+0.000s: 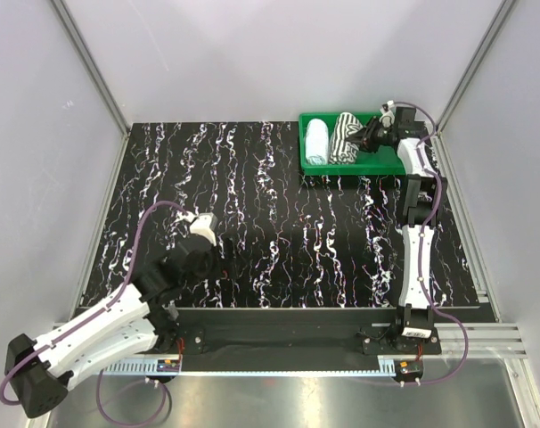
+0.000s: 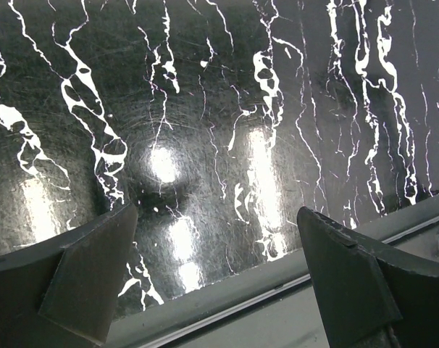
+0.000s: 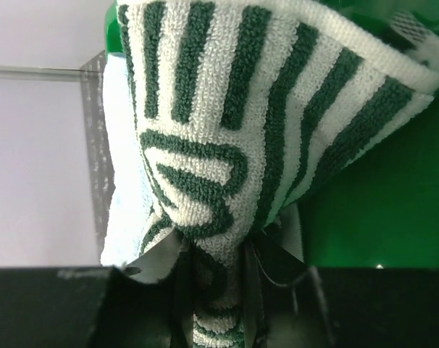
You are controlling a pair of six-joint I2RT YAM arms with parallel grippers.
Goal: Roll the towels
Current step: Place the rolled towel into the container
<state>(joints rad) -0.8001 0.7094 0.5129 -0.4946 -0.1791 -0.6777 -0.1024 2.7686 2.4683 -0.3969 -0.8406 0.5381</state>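
Towels both sit in the green tray (image 1: 383,166) at 1 o'clock on the table (image 1: 279,232). Blue towel (image 1: 317,141) lies rolled at the tray's 9 o'clock side, with the striped towel (image 1: 346,135) touching it at 3 o'clock. Right gripper (image 1: 370,135) is clamped on the striped towel's end, with cloth pinched between its fingers in the wrist view (image 3: 216,261). Left gripper (image 1: 203,225) is at 8 o'clock over bare table, jaws wide apart, holding nothing.
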